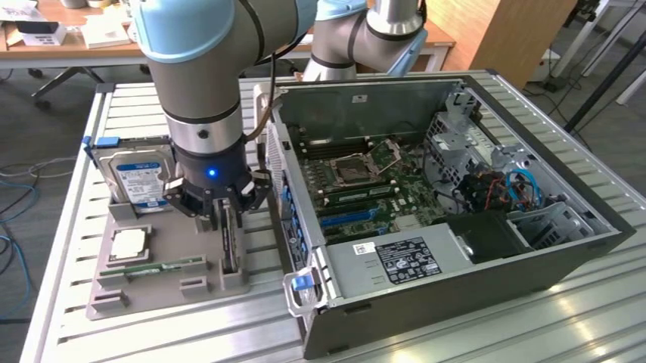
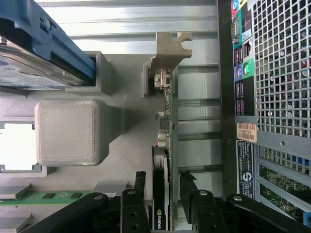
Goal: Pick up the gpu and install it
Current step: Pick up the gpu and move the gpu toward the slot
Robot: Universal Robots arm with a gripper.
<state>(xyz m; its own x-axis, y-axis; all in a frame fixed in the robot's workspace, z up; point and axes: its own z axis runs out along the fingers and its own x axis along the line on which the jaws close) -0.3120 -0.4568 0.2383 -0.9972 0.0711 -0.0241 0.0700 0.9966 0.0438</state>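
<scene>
The gpu point(image 1: 230, 243) stands on its edge in a slot of the grey holder tray point(image 1: 121, 299), just beside the open computer case point(image 1: 404, 261). In the wrist view the gpu point(image 2: 164, 121) appears edge-on, a thin dark card with its metal bracket point(image 2: 167, 53) at the far end. My gripper point(image 1: 220, 219) is lowered over the card. Its black fingers point(image 2: 138, 187) stand on either side of the card, and a narrow gap shows at each side. The gripper point(image 2: 163, 187) is open around the gpu.
On the tray there are also a blue-labelled hard drive point(image 1: 136, 178), a CPU point(image 1: 129, 243) and a green RAM stick point(image 1: 151, 266). The case lies on its side with the motherboard point(image 1: 364, 189) exposed. Its rear panel point(image 2: 243, 97) runs close along the gpu.
</scene>
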